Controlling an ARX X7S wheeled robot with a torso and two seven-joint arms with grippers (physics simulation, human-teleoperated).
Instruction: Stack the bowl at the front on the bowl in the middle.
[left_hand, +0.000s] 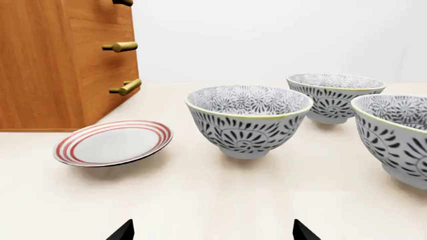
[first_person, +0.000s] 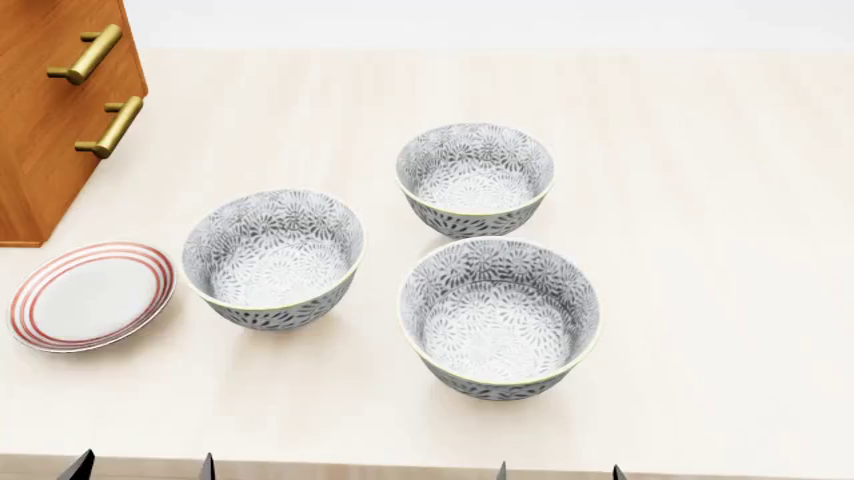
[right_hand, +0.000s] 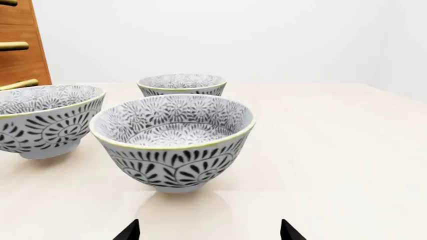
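- Front bowl – nearest the head cam, on the table just R of centre. Upright, mouth up, standing on its foot; round, so no long axis and no facing to give. Grey floral inside, black fan pattern outside, pale green rim. Fills the middle of the R wrist view.
- L gripper – only two dark fingertips at the bottom edge of its wrist view, set wide apart, nothing between them, touching nothing. Tips also at the bottom edge of the head view, L side.
- Plate – white w/ red rings, flat on table at far L, just in front of the cabinet; apart from the bowls.
- Wooden cabinet – back L corner, brass bar handles on the drawer fronts.
- Middle bowl – same pattern, upright, L of the front bowl and slightly further back; near it, not touching. Centre of the L wrist view.
- Back bowl – same pattern, upright, furthest from the robot, behind the front bowl; separate from both others.
- R gripper – two dark fingertips at the bottom edge of its wrist view, wide apart, empty, short of the front bowl, no contact.
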